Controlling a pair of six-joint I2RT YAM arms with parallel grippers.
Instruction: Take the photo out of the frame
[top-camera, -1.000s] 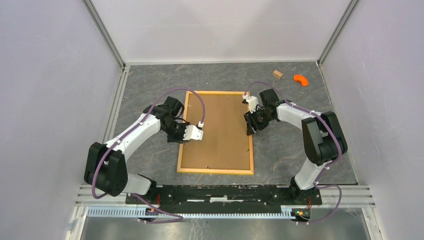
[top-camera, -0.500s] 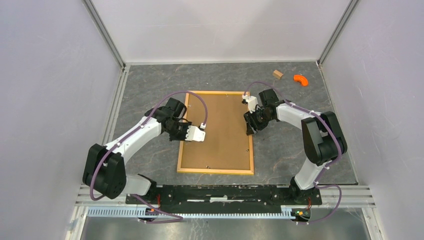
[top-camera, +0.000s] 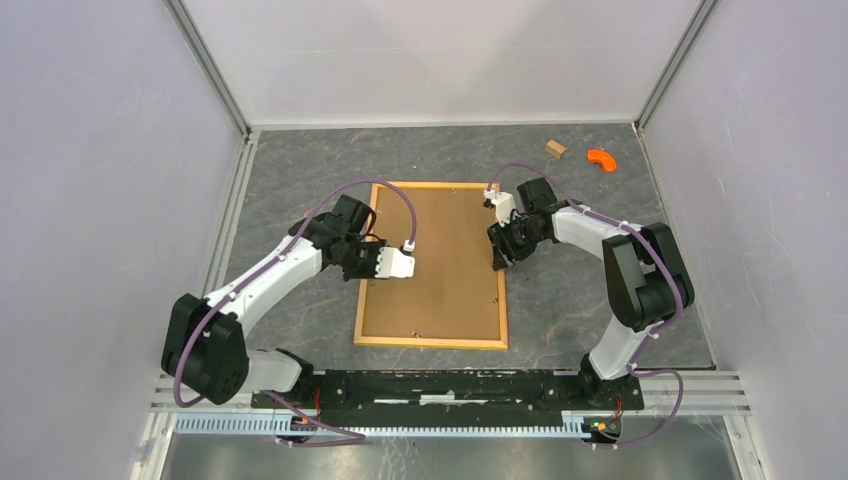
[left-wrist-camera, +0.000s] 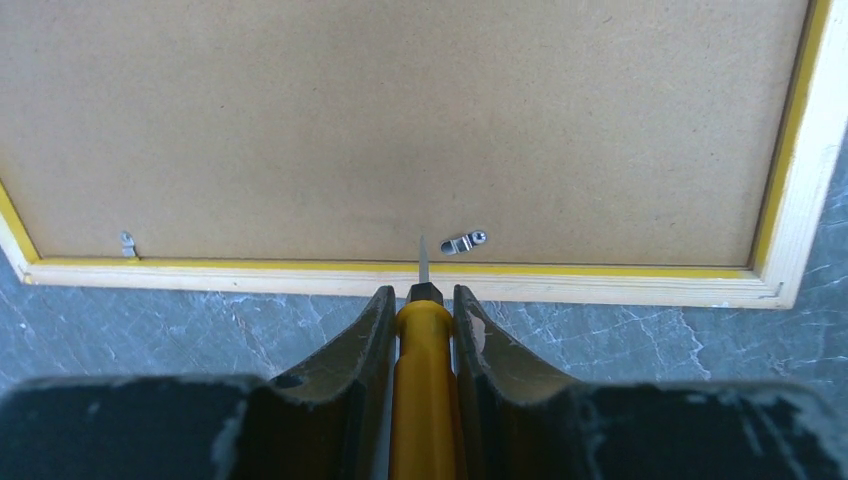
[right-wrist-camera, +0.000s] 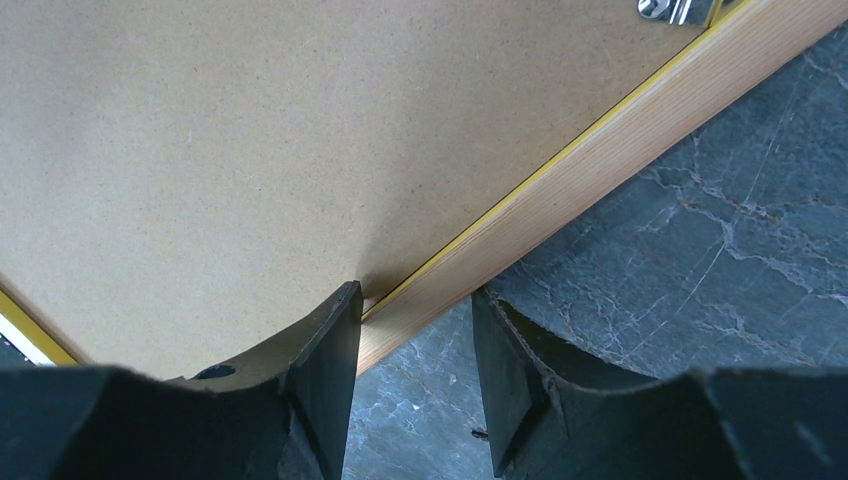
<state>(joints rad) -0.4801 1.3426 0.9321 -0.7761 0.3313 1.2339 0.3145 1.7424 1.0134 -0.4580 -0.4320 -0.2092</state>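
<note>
Brown board (top-camera: 440, 280) is facing up, since the frame (top-camera: 430, 342) is lying face down on the grey marbled table (top-camera: 580, 290), midway between the two arms. I am reading the left wrist view first. The left gripper (left-wrist-camera: 422, 305) is clenching a yellow-handled tool (left-wrist-camera: 424, 400), with both fingers pressing on the handle. The thin metal tip (left-wrist-camera: 423, 260) is pointing across the light wood rail on the frame's left side. It is ending just beside a small metal clip (left-wrist-camera: 462, 241) on the board. I am seeing a second clip (left-wrist-camera: 127, 243) further along the same rail.

In the right wrist view, the right gripper (right-wrist-camera: 415, 300) is standing with its jaws apart over the frame's right rail. One finger (right-wrist-camera: 335, 330) is hanging over the board and the other over the table, and the wood rail is running between them. I am not able to tell whether either finger is touching the frame.

A small wooden block (top-camera: 555, 148) and an orange piece (top-camera: 600, 158) are lying at the far right of the table, well apart from the frame.
</note>
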